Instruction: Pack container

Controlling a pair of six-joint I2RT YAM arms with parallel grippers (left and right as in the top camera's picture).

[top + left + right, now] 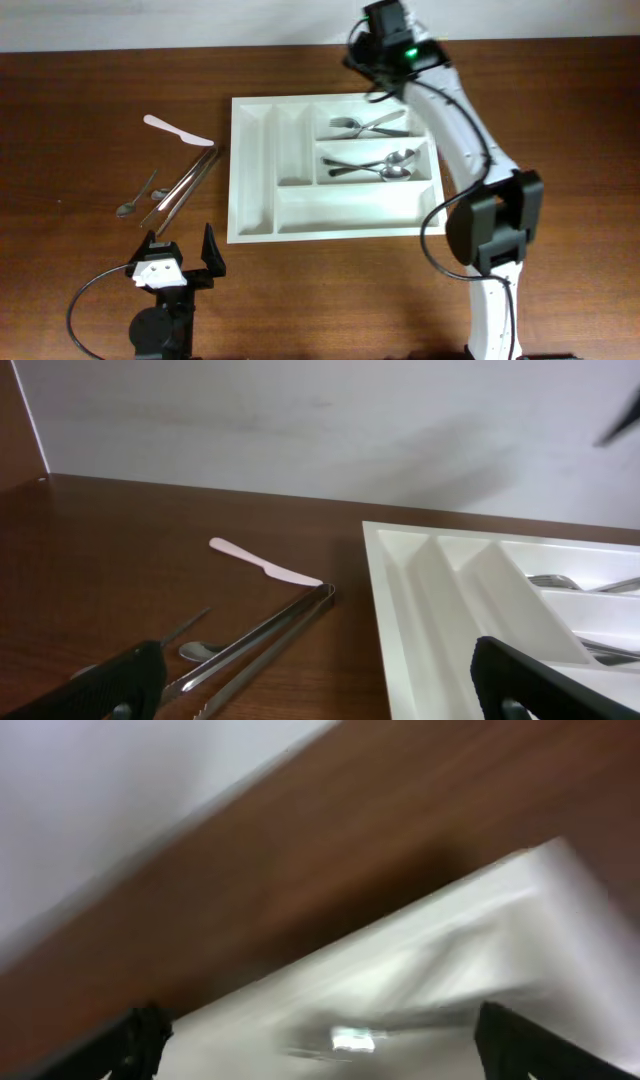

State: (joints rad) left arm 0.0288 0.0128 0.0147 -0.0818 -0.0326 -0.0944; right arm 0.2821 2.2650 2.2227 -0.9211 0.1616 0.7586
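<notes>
**Container** (350, 206): a white five-compartment cutlery tray, flat on the wooden table (80, 90), about midway along it and nearer the far edge. Two narrow slots are at its left end and three wide bays at its right.

**Far wide bay:** metal cutlery (368, 125), crossed.

**Middle wide bay:** spoons (385, 167), lying lengthwise.

**Left of the tray, on bare table:**
- A white plastic knife (178, 130), farthest back.
- Metal tongs (187, 180), lying diagonally just beside the tray's left wall.
- A small spoon (136, 198), left of the tongs.

**My left gripper** (181, 240): by the near edge, below the tongs. The jaws are spread wide with nothing between them.

**My right gripper** (325, 1035): over the tray's far right corner. The view is blurred, but the fingers stand far apart at the frame's lower corners and grasp nothing.
</notes>
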